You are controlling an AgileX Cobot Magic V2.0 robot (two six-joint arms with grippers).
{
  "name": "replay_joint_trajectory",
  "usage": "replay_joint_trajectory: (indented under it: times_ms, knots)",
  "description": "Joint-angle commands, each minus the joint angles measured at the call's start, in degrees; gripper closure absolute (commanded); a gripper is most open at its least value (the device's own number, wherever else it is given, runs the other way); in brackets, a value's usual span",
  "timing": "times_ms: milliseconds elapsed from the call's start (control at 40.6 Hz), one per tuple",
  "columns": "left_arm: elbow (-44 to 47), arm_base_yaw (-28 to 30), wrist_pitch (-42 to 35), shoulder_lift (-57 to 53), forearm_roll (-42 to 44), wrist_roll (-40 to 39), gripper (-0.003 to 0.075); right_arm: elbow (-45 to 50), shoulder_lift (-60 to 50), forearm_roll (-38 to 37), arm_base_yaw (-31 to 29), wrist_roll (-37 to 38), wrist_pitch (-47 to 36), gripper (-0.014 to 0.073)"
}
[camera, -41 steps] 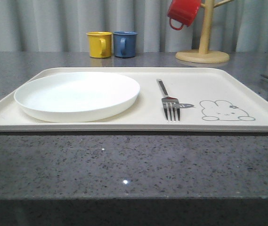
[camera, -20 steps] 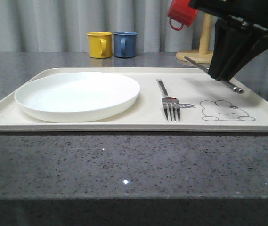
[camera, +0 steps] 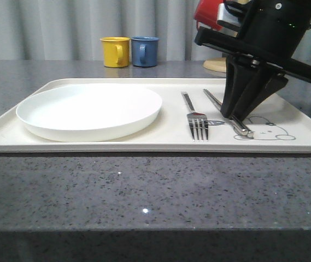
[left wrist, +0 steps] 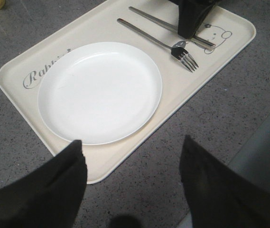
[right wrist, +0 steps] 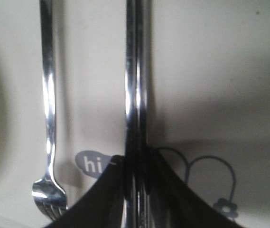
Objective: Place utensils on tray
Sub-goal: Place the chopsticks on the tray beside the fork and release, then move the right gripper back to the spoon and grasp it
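The cream tray (camera: 286,143) lies on the dark counter, seen too as the tray (left wrist: 16,71) with "Rabbit" script. A silver fork (camera: 195,117) rests on it, tines toward me, right of the white plate; the fork (left wrist: 159,43) and chopsticks show in both wrist views. My right gripper (camera: 235,115) is down on the tray, opening on the silver chopsticks (camera: 227,113), which lie beside the fork over the rabbit drawing. In the right wrist view the chopsticks (right wrist: 135,85) run out from my right gripper (right wrist: 137,161). My left gripper (left wrist: 131,145) hangs open above the tray's near corner, holding nothing.
A white round plate (camera: 89,110) fills the tray's left half. A yellow mug (camera: 115,51) and a blue mug (camera: 145,51) stand at the back. A wooden mug tree base (camera: 214,65) with a red mug (camera: 206,13) stands back right.
My right arm came in from the right with the chopsticks, moved left and brought them across the tray to beside the fork. Fork and plate have not moved.
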Motion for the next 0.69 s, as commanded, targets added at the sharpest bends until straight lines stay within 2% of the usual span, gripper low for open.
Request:
replay_joint_trajectory:
  times_ms: [0, 172, 418, 665]
  knots:
    - [-1.4, -0.5, -4.1, -0.3, 0.0, -0.7, 0.0301, -1.6, -2.8, 1.3, 0.3, -0.4, -0.8, 0.0313]
    - [-1.4, -0.5, -4.1, -0.3, 0.0, -0.7, 0.0301, -1.7, -7.6, -3.9, 0.3, -4.8, -1.2, 0.0296]
    - [-1.4, -0.5, -4.1, -0.3, 0.0, -0.7, 0.0301, -1.6, -17.3, -17.4, -1.8, -5.3, 3.1, 0.0296]
    - [-1.4, -0.5, -4.1, -0.3, 0.0, -0.7, 0.0301, -1.6, -18.4, -19.5, -15.7, -8.4, 6.5, 0.0296]
